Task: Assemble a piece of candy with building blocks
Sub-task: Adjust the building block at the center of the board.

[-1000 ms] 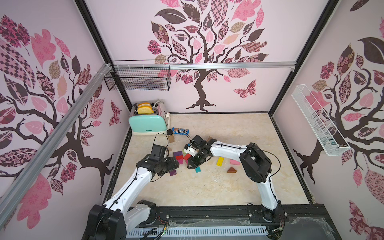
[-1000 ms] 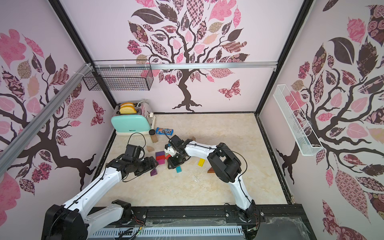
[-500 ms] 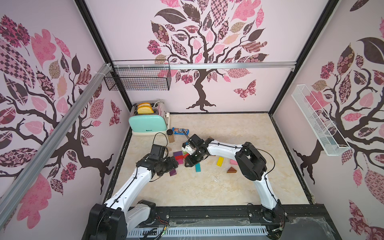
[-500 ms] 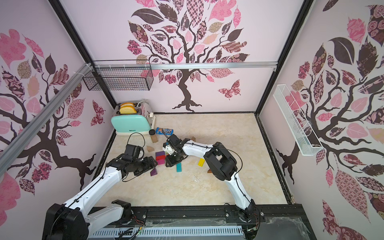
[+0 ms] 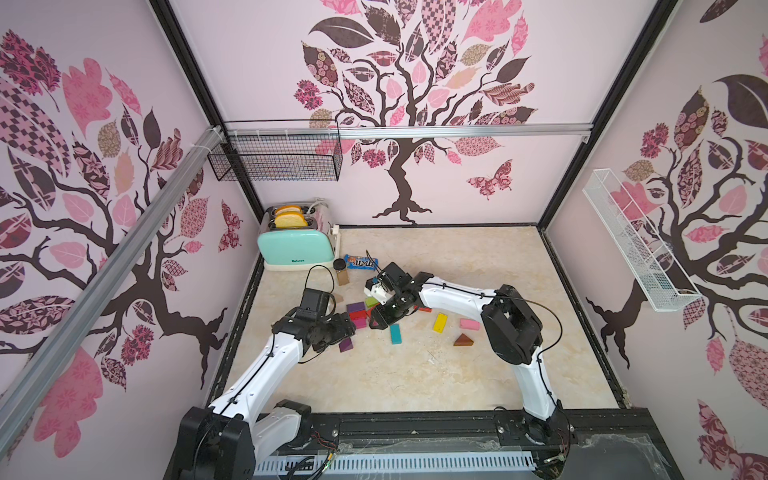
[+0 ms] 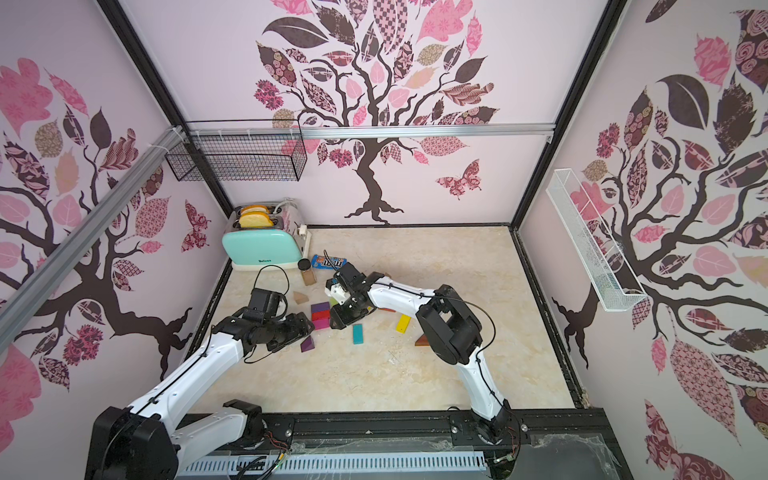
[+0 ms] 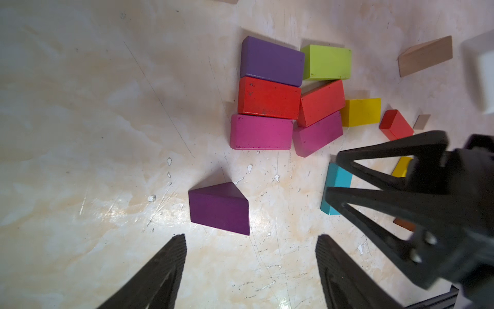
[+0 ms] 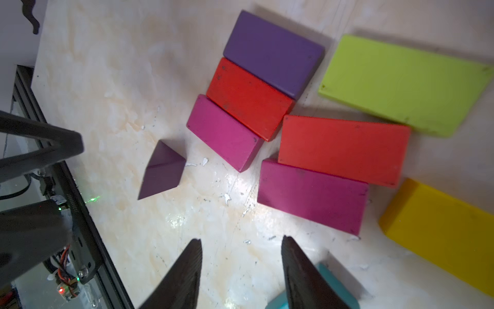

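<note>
The building blocks lie left of centre on the floor. Purple (image 7: 271,61), red (image 7: 268,97) and magenta (image 7: 260,131) rectangles touch in one column. Green (image 8: 401,85), orange-red (image 8: 344,149) and magenta (image 8: 312,195) rectangles form a loose second column beside it. A purple triangle (image 5: 345,345) lies apart, just ahead of my left gripper (image 7: 250,238), which is open and empty. My right gripper (image 8: 240,240) hovers open and empty over bare floor beside the teal block (image 5: 395,333). Yellow (image 5: 440,323), pink (image 5: 469,323) and brown-triangle (image 5: 463,340) pieces lie farther right.
A mint toaster (image 5: 296,247) stands in the back left corner, with a blue M&M's packet (image 5: 360,262) and a small black-capped jar (image 5: 340,270) next to it. A tan triangle (image 6: 300,297) lies behind the left wrist. A wire basket (image 5: 276,156) and a white rack (image 5: 636,245) hang on the walls.
My right gripper has shifted a little toward the back wall over the block cluster and its jaws have widened slightly. The left arm has not moved.
</note>
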`<state>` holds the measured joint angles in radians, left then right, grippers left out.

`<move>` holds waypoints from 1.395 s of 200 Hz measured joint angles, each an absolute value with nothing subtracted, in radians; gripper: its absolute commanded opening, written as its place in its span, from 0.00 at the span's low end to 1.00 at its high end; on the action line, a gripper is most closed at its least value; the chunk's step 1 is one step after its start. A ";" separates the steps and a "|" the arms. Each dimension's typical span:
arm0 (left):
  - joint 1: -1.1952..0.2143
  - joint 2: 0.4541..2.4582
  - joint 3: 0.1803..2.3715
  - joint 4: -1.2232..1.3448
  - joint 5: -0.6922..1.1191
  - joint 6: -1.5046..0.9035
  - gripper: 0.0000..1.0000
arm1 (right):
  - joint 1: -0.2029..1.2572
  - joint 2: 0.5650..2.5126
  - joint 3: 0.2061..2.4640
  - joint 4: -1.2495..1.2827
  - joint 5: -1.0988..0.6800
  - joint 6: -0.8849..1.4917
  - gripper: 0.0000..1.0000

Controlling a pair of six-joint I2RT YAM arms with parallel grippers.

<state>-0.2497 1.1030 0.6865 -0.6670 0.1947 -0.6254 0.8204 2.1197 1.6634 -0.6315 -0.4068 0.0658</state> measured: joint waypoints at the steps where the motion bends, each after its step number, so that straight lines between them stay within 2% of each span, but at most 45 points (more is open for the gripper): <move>1: -0.249 1.105 0.687 -0.666 0.195 -0.625 0.80 | 0.820 2.119 1.666 -0.633 -0.406 0.065 0.52; 34: -0.243 1.186 0.717 -0.651 0.200 -0.625 0.80 | 0.777 2.171 1.861 -0.677 -0.371 0.036 0.53; 66: -0.224 1.325 0.810 -0.622 0.222 -0.624 0.79 | 0.741 2.304 2.067 -0.722 -0.300 -0.001 0.53; 146: -0.129 1.610 0.992 -0.524 0.307 -0.643 0.79 | 0.709 2.597 2.400 -0.835 -0.197 -0.077 0.53; 205: -0.126 1.620 1.040 -0.514 0.308 -0.631 0.79 | 0.709 2.639 2.422 -0.852 -0.234 -0.152 0.54; 279: -0.107 1.620 1.034 -0.509 0.308 -0.628 0.79 | 0.725 2.555 2.268 -0.820 -0.283 -0.227 0.54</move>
